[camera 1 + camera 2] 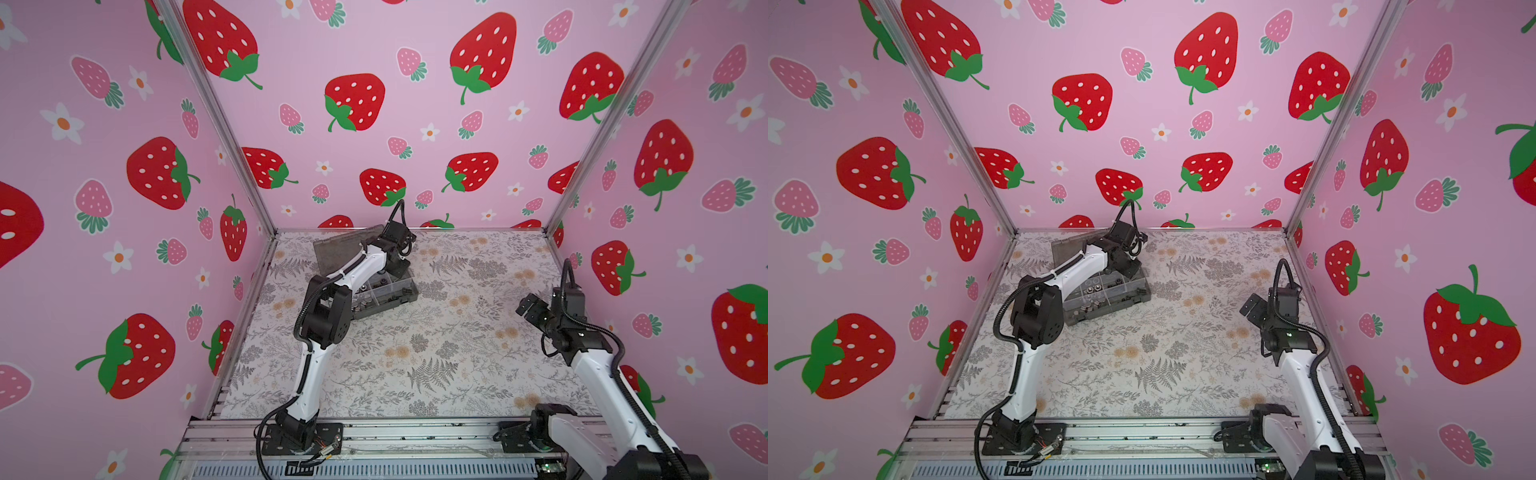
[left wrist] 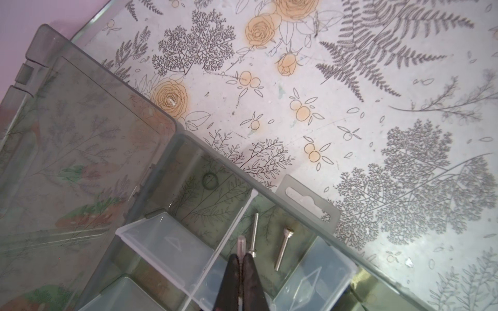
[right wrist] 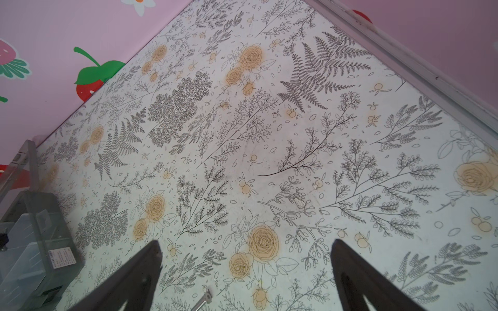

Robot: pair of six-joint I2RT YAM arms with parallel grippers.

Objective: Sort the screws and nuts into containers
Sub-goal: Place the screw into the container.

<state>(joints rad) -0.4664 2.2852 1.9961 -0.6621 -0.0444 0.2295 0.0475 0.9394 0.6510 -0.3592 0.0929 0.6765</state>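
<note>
Silver screw point(image 2: 241, 242): pinched by left gripper point(image 2: 241, 258) over a compartment point(image 2: 266, 215) of the organiser box point(image 1: 411, 293), mid-frame in a top view. Likely light, stiff, slippery; grip mid-shaft. Right gripper point(image 3: 245, 243) spread, empty.

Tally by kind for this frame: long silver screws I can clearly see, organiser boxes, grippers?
Long silver screws: 4 (two compartment screws, one held screw in the left gripper, one loose screw on the mat)
Organiser box: 1
Grippers: 2 (right gripper open)
Total: 7
</note>
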